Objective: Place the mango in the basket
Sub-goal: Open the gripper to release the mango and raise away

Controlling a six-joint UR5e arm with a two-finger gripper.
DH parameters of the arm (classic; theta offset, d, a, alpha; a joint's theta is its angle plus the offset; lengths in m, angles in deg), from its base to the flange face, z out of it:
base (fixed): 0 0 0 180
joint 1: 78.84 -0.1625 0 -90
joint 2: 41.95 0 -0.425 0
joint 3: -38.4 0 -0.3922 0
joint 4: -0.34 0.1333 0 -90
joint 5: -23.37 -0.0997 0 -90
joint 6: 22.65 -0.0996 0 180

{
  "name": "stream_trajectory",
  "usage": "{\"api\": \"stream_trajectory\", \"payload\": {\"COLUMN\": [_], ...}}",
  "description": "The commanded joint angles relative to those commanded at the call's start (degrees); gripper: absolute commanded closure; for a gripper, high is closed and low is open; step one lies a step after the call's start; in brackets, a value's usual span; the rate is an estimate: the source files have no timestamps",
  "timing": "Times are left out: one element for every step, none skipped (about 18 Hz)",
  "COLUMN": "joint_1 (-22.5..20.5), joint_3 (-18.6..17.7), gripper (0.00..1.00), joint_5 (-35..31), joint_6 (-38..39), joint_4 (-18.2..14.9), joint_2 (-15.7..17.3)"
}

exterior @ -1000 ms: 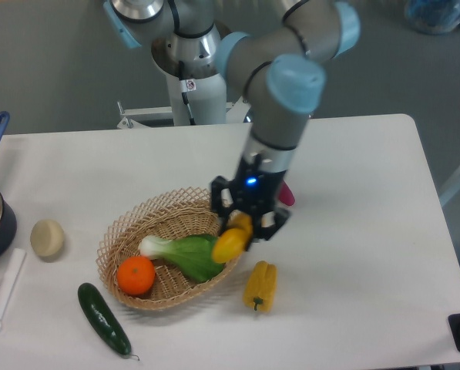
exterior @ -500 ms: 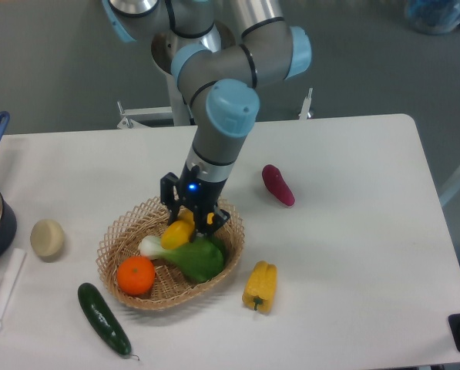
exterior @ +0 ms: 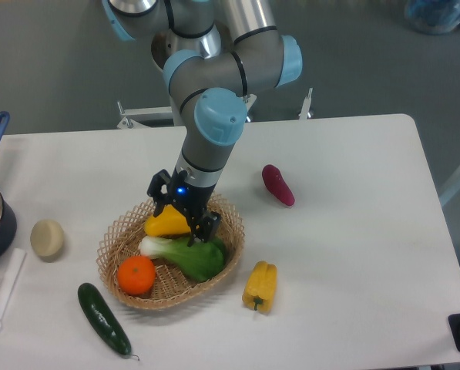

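The smooth oval yellow mango (exterior: 166, 223) rests under the black two-finger gripper (exterior: 180, 218) inside the shallow tan wicker basket (exterior: 115, 235); leafy green vegetable (exterior: 189, 254) just below.

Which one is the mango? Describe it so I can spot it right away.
Find the wicker basket at the table's middle. The mango sits at its far side, under the gripper. It is smooth, oval and yellow-orange, unlike the round orange or leafy greens.

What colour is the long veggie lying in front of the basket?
The cucumber is dark green, seen best in the fixed camera view, lying beside the basket.
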Motion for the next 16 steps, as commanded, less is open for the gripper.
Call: {"api": "stream_trajectory", "payload": {"joint_1": [-0.3,-0.8,-0.9,-0.9,-1.1,-1.3,-2.9,-4.8,-6.3,-8.1,-10.5,-13.2,-15.4,-16.4,-16.7,-17.3], "joint_3": [1.3,3.0,5.0,6.5,8.3,10.0,11.1,12.0,12.9,13.3,13.5,13.5,13.5,12.9,13.0,13.4], "gripper": [0.00,0.00,0.00,0.00,0.00,0.00,0.00,0.00,0.00,0.00,0.00,0.00,0.00,0.00,0.00,0.00], "joint_5": [-0.5,-3.1,-7.6,-12.2,-14.9,-15.6,-15.6,-15.5,-15.5,-15.6,-15.8,-16.2,-17.0,-18.9,-22.0,-24.9], "joint_6": [-0.1,-0.3,-1.1,-3.0,-3.9,-4.0,-4.4,-4.9,-6.1,-8.1,-10.6,-12.9,-15.0,-17.2,-19.5,-21.9], "joint_4": [-0.1,-0.1,-0.1,-0.1,0.0,0.0,0.1,0.3,0.4,0.4,0.4,0.1,-0.4,-0.8,-0.8,-1.1], "joint_2": [0.0,0.0,-0.3,-0.9,-1.6,-1.9,-2.3,-2.3,-2.3,-2.3,-2.2,-2.0,-1.9,-1.8,-1.8,-1.8]}}
